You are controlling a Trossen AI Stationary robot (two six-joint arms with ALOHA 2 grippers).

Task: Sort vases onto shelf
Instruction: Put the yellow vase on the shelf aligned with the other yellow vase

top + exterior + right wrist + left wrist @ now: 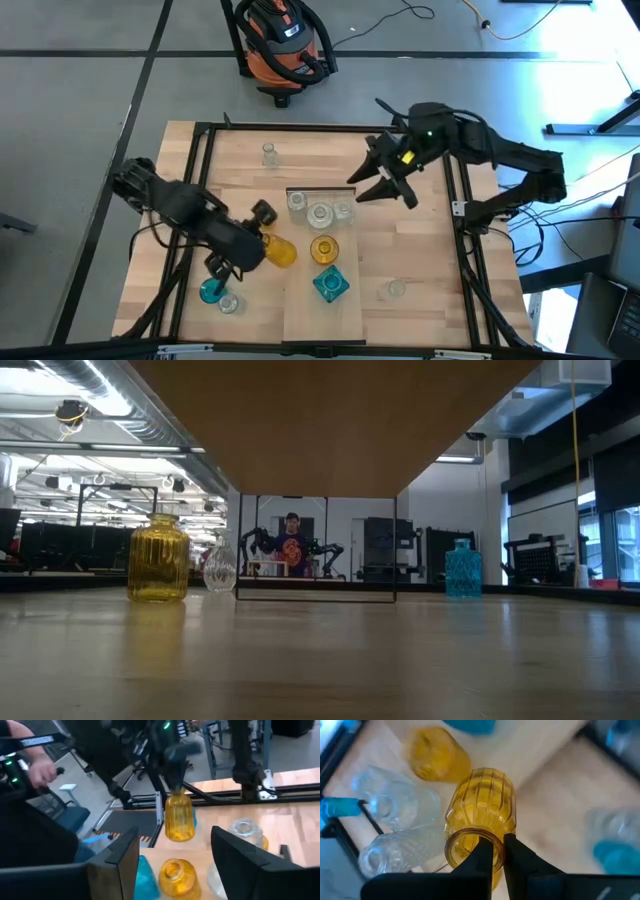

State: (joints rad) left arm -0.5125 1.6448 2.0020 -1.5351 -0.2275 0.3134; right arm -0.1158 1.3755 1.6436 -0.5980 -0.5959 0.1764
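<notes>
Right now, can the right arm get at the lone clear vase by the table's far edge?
Probably yes. The right hand is open by the shelf's far end, and only bare tabletop lies between it and that clear vase.

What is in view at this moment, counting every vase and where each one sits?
clear shelf vases: three, clear, far end of the shelf
round amber vase: one, amber, mid-shelf
square teal vase: one, teal, on the shelf, nearer end
held amber vase: one, amber, beside the shelf's left edge
loose clear vases: three, clear, on the tabletop: far side, right of the shelf, near left
round teal vase: one, teal, tabletop, near left
vacuum: one, orange and black, floor beyond the table
person: at least one, close by the table
left gripper: dark, shut on the held amber vase's rim
right gripper: dark, open, by the shelf's far end
</notes>
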